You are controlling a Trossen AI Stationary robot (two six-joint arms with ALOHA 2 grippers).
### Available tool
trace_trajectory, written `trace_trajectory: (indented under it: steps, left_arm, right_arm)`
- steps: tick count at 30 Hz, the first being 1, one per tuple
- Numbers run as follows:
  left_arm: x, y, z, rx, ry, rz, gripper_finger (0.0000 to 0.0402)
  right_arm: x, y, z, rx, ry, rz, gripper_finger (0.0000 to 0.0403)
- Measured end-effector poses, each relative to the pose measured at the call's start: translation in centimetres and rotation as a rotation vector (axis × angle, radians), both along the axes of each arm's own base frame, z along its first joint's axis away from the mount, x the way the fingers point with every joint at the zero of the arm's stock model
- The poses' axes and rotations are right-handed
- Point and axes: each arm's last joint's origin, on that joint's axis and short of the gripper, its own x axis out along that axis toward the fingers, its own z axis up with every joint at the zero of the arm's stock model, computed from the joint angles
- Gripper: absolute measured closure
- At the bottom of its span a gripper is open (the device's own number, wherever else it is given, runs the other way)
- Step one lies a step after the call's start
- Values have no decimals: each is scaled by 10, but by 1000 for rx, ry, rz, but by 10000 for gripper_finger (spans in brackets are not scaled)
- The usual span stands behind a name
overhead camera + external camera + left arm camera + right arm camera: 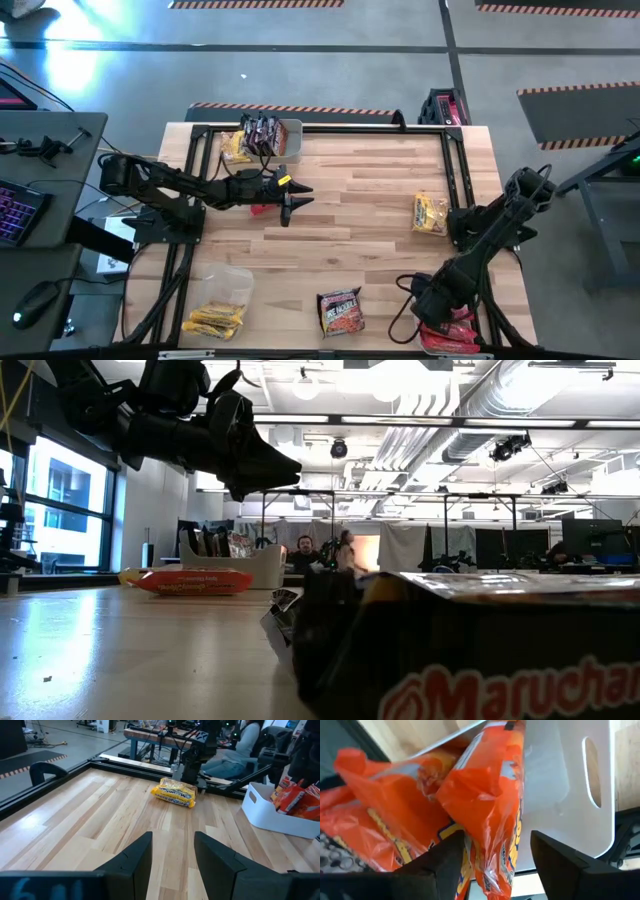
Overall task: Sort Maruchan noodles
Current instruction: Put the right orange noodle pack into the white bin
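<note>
My left gripper [298, 198] [172, 865] hangs open and empty over the table's middle. A red-orange Maruchan packet [262, 208] [190, 580] lies flat on the wood just below and behind it. My right gripper [432, 318] [495, 870] is open over a white bin [570, 785] at the near right corner. Its fingers stand on either side of an orange packet [487, 810] that stands on edge in the bin among other orange packets [385, 815]. A yellow packet [430, 213] [174, 792] lies toward the right edge. A dark packet [340, 312] [480, 650] lies near the near edge.
A white bin [290, 138] at the far left holds dark packets, and a yellow packet [235, 148] lies beside it. A clear bin [222, 300] at the near left holds yellow packets. A black frame [450, 160] borders the table. People sit in the room beyond.
</note>
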Motion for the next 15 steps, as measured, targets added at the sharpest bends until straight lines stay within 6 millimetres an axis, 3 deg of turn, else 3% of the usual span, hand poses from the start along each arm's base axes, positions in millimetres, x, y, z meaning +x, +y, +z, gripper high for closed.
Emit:
trace_trajectory:
  steps: [8, 15]
  left_arm:
    - [0, 0, 0, 0, 1, 0, 267]
    - [0, 0, 0, -1, 2, 0, 267]
  right_arm:
    - [-1, -1, -4, -79, -26, -100, 183]
    - [-13, 4, -9, -105, 41, -158, 183]
